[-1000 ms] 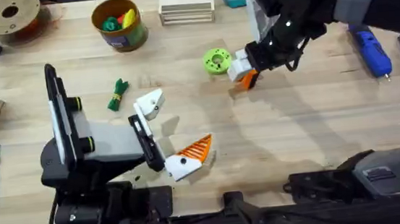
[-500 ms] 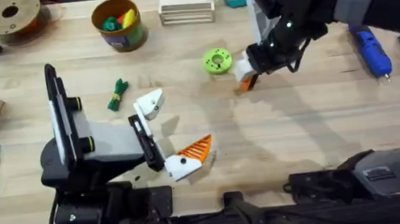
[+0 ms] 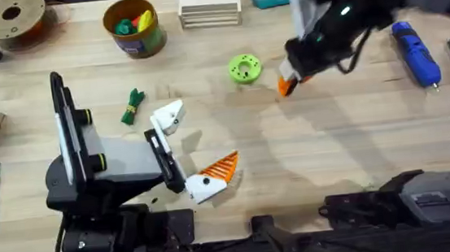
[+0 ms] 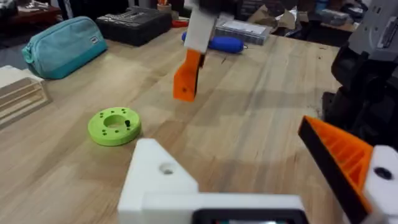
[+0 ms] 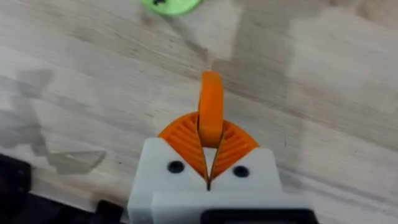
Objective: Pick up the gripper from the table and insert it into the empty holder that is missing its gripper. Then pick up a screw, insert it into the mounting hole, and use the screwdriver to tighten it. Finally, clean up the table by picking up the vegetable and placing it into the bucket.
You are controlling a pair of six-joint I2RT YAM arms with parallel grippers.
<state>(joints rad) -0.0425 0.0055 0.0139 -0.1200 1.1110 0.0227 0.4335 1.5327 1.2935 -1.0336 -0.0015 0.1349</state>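
My right gripper (image 3: pixel 291 71) is shut on the small orange ribbed gripper (image 3: pixel 286 87) and holds it off the table, just right of the lime-green disc (image 3: pixel 244 68). In the right wrist view the gripper (image 5: pixel 210 112) stands upright between my orange pads (image 5: pixel 180 140). The left gripper (image 3: pixel 203 136) rests open near the table's front, one jaw a bare white holder (image 3: pixel 169 116), the other carrying an orange pad (image 3: pixel 222 169). The holder (image 4: pixel 158 180) also fills the near left wrist view. The vegetable (image 3: pixel 132 106) lies left of it. The blue screwdriver (image 3: pixel 415 52) lies far right. The bucket (image 3: pixel 135 28) stands at the back.
A brown spool (image 3: pixel 11 18) sits at the back left, a stack of wooden slats (image 3: pixel 210 6) and a teal pouch (image 4: pixel 62 45) at the back. The bucket holds a green and a yellow toy piece. Bare wood lies between the two grippers.
The right gripper has lifted the orange gripper off the table and carried it a little to the right, away from the green disc. The left arm has not moved.
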